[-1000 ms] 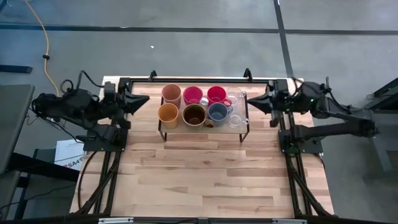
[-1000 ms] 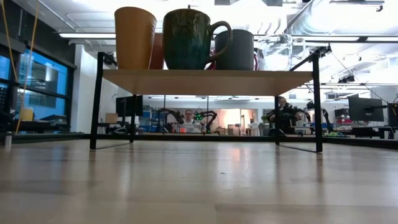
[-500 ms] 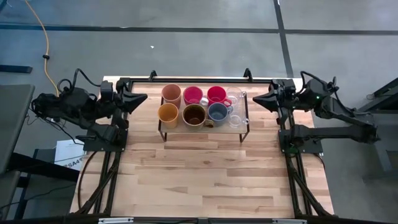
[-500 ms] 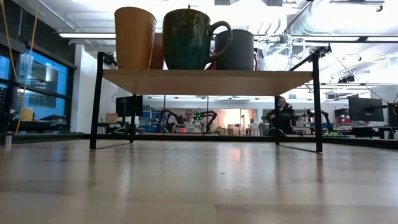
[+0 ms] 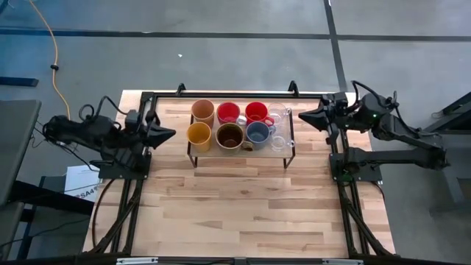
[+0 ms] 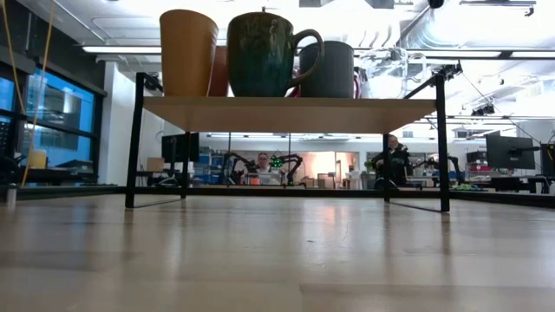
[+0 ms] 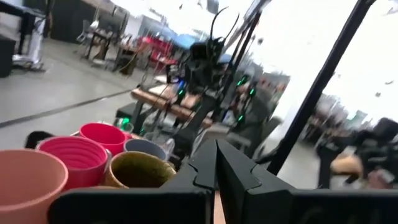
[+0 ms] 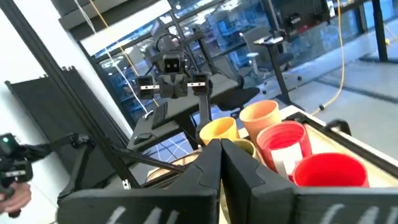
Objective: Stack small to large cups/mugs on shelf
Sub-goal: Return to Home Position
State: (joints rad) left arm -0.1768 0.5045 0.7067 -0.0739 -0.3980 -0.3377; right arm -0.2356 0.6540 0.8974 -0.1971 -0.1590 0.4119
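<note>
— From above, where do our arms sit?
— Our left gripper (image 5: 165, 134) lies left of centre, arm folded low, tip aimed at the low black-framed shelf with a pale wooden top (image 5: 210, 150). Our right gripper (image 5: 305, 118) mirrors it right of centre. Both are apart from the shelf.
— The cups?
— All on it, upper centre. Back row: peach tumbler (image 5: 202, 110), pink ribbed cup (image 5: 228, 112), red cup (image 5: 256, 112), clear glass cup (image 5: 278, 116). Front row: orange-yellow cup (image 5: 199, 135), dark-brown mug (image 5: 229, 135), grey-blue mug (image 5: 257, 133), second clear glass cup (image 5: 282, 140).
— At table level?
— We see the front row on the plank, across the frame's top.
— The wrist views?
— We find the left fingers (image 7: 239, 177) pressed together, the right fingers (image 8: 202, 168) likewise, each pair pointing toward the cups.
</note>
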